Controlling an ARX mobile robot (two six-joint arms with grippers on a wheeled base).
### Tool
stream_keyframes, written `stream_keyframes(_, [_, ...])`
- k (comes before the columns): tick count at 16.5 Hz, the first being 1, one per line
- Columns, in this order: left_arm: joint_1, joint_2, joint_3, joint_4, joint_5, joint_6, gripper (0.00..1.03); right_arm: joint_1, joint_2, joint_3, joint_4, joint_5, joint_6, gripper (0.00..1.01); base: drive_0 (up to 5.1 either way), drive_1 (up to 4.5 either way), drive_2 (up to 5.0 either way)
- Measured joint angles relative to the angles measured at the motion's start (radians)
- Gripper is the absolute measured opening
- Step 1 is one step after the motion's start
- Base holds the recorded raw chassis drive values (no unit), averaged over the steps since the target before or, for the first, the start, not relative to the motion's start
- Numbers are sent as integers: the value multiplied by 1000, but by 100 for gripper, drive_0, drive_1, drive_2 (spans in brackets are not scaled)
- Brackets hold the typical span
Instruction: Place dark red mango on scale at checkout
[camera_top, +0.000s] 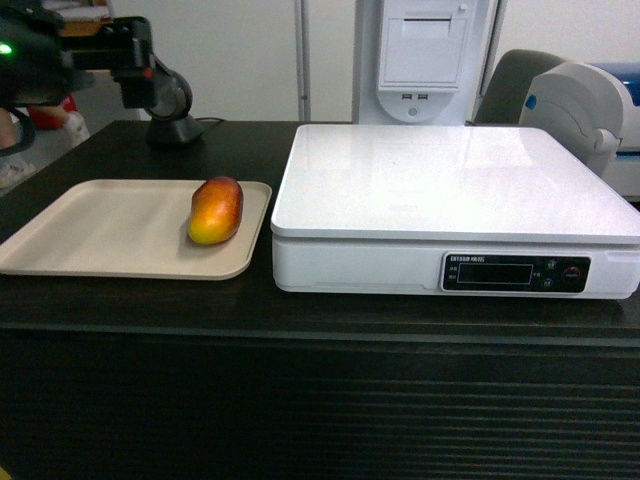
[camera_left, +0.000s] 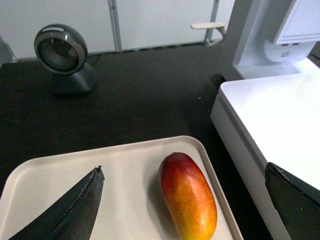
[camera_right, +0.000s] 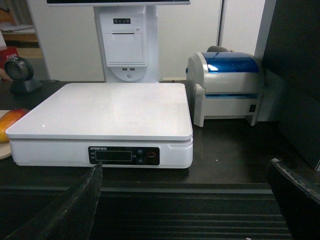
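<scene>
The dark red mango lies on its side at the right end of a beige tray on the black checkout counter. The white scale stands just right of the tray, its top bare. In the left wrist view my left gripper hangs open above the tray, with the mango between and below its fingers, untouched. My right gripper is open and empty, low in front of the counter's ribbed front, facing the scale. The mango's end peeks in at that view's left.
A round barcode scanner stands behind the tray at the counter's back. A white receipt printer column rises behind the scale. A white and blue label printer sits to the scale's right.
</scene>
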Motion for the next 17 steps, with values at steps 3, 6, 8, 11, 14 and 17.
stream_keyframes(3, [-19,181,237,-182,-27,-10,98,0,0,0,0,0,0,98,0,0,0])
stream_keyframes(6, [-34,305,404,-298,-34,-49,98,0,0,0,0,0,0,98,0,0,0])
stream_keyframes(8, [-57,360,483,-370,-34,-72,98,0,0,0,0,0,0,98,0,0,0])
stream_keyframes(11, [-80,436,578,-463,-54,-86,98,0,0,0,0,0,0,98,0,0,0])
stream_keyframes(14, [-81,486,632,-530,-95,-81,98,0,0,0,0,0,0,98,0,0,0])
stream_keyframes(17, [-80,503,640,-549,-109,-65,98,0,0,0,0,0,0,98,0,0,0])
